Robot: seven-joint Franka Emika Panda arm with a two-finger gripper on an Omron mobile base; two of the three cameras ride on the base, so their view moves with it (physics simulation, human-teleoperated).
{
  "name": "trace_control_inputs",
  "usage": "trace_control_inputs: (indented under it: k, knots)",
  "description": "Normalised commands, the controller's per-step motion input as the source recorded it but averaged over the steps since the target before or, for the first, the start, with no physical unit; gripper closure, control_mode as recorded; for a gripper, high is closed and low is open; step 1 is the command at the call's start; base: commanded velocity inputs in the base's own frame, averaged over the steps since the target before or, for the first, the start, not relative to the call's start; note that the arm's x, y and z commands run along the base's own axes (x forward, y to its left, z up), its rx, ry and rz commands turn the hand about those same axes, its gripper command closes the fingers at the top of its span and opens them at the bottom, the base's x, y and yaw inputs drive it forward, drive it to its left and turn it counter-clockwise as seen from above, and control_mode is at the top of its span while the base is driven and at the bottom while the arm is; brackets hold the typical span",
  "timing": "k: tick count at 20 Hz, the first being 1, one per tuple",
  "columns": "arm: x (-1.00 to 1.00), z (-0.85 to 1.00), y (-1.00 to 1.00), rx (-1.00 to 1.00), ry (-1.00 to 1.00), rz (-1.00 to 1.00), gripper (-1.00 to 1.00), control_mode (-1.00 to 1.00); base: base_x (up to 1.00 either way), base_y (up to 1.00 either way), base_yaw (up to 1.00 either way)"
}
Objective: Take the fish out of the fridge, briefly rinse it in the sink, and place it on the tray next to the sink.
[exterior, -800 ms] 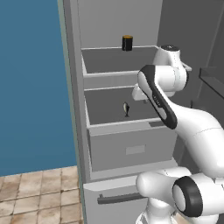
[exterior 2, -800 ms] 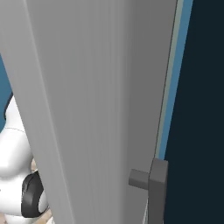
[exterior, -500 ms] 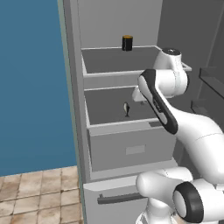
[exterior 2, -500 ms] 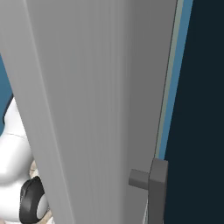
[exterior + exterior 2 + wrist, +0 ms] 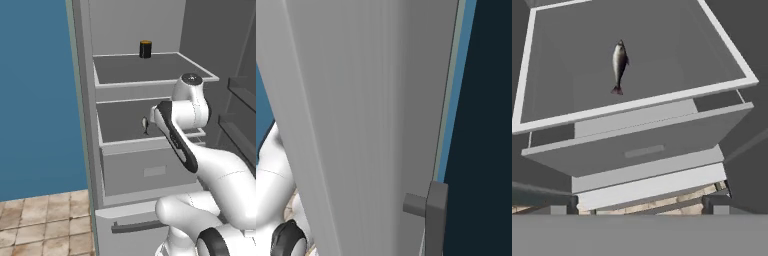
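The fish (image 5: 618, 65) is small and silver-grey and lies on the middle shelf of the open fridge (image 5: 85, 100), head toward the back. From the left base view the fish (image 5: 145, 125) shows just left of my white arm, which reaches in over that shelf. My gripper (image 5: 637, 210) hangs above and in front of the shelf's white front edge. It is open, with nothing between its fingertips (image 5: 558, 210). The sink and the tray are out of view.
A black can with a yellow top (image 5: 145, 49) stands on the upper shelf. Below the fish's shelf are a grey drawer (image 5: 637, 150) and a lower handle bar (image 5: 135, 227). The open fridge door (image 5: 356, 125) with its handle (image 5: 433, 215) blocks the right base view.
My arm's upper joint has sunk a little toward the middle shelf. The fish and the can have stayed put.
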Motion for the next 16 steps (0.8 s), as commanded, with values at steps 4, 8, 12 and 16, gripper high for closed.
trace_control_inputs:
  k: [4,8,12,16]
  knots:
    - [0.02,-0.04,0.02,0.17,-0.01,-0.19,-1.00,-1.00,0.00,0.00,0.00]
    - [0.19,-0.17,0.03,0.03,-0.02,0.00,-1.00,-1.00,0.00,0.00,0.00]
    - [0.33,-0.21,0.09,-0.08,-0.09,0.00,-1.00,-1.00,0.00,0.00,0.00]
    - [0.48,-0.09,0.04,-0.09,-0.06,0.00,-1.00,-1.00,0.00,0.00,0.00]
